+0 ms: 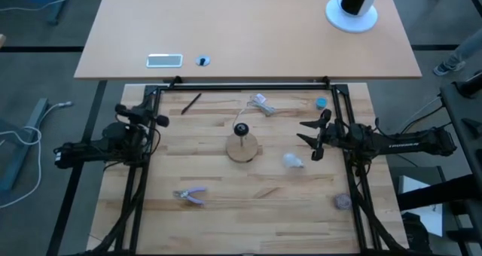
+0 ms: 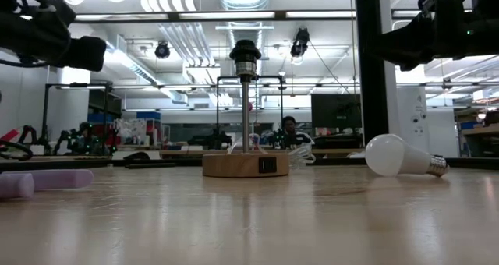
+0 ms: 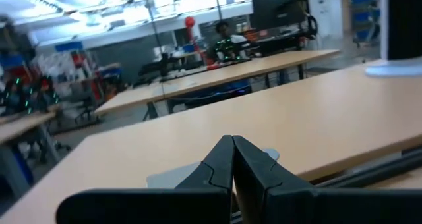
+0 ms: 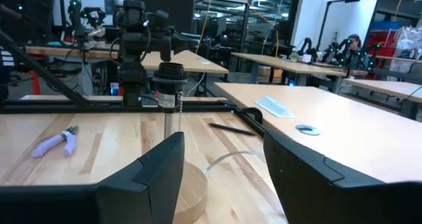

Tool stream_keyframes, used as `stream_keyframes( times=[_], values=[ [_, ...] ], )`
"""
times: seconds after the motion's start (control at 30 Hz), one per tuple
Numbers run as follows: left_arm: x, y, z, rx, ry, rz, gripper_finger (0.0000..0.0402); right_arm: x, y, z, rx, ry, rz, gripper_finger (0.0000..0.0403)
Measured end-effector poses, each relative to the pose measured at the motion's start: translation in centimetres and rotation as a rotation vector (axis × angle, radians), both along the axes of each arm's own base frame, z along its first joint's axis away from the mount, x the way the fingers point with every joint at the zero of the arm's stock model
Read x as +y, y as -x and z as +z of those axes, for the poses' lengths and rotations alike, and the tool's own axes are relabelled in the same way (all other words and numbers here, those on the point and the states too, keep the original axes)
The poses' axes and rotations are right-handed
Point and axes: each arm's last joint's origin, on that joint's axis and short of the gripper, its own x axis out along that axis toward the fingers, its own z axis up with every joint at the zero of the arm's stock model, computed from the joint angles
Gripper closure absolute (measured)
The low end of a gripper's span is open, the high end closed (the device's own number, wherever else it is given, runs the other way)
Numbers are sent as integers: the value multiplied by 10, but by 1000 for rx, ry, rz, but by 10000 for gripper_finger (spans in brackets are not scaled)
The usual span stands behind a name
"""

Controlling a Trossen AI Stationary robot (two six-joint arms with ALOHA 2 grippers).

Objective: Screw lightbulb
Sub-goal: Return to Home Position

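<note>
Two sets of jaws, both empty. My left jaws are clenched at the left edge of the desk (image 1: 226, 211), well apart from the work, because nothing there needs them. In the middle the lamp (image 1: 242, 145) stands upright, its socket bare. Just right of its wooden base the lightbulb (image 1: 293, 161) lies on its side on the desk. My right jaws hang near it, released and raised, clear for heading home, I judge.

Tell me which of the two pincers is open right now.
The right pincer, facing the lamp, is open: its fingers stand well apart, holding nothing. The left pincer has its fingers pressed together.
</note>
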Motion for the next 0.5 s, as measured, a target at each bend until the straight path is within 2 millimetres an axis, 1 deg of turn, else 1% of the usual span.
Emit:
stream_keyframes(
  times=[0.13, 0.3, 0.5],
  values=[
    [0, 0, -1, -68, 25, 29, 401, 0, 0, -1, 9, -11, 2, 199],
    [1, -3, -5, -44, 28, 29, 402, 2, 0, -6, 22, 7, 62, 208],
    [1, -8, -8, -148, 62, 17, 401, 5, 8, 6, -117, 33, 173, 226]
  ],
)
